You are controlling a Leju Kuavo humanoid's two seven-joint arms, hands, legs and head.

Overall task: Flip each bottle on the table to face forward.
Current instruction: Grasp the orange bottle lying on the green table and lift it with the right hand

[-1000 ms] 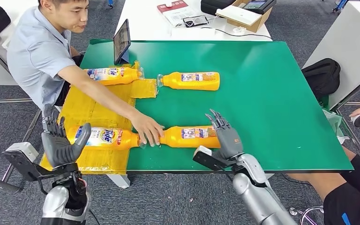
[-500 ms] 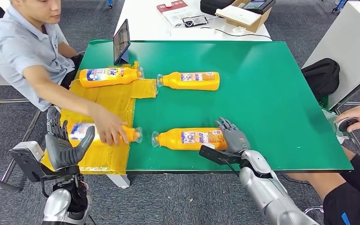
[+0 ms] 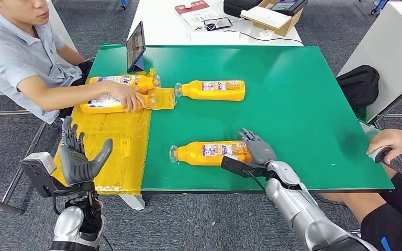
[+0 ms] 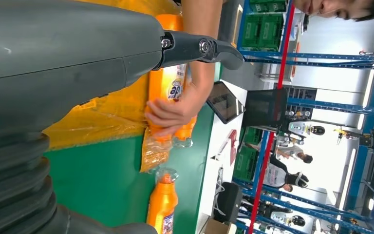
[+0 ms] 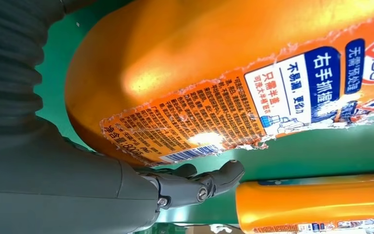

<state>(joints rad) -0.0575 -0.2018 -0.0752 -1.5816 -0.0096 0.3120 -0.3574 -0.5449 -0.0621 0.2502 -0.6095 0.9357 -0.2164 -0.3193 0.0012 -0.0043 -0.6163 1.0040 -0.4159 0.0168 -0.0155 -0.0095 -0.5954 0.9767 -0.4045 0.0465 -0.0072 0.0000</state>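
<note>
Head view, lower centre: the right hand (image 3: pixel 256 148) has spread fingers resting against the base of the orange plastic bottle (image 3: pixel 212 153) lying back-label-up on the green desk (image 3: pixel 303 104). Wrap fingers fully around before rolling. Left hand (image 3: pixel 78 159) spread, empty.

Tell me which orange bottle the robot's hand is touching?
The near bottle lying alone on the green table; the right hand rests at its base. The others lie farther back.

- the person's hand (image 3: pixel 127 97) covers the neck end of a bottle (image 3: pixel 100 104) on the yellow sheet (image 3: pixel 116 137).
- small print on the near bottle (image 5: pixel 209 73) is unreadable.
- the person's head is cut off by the head view's edge.
</note>
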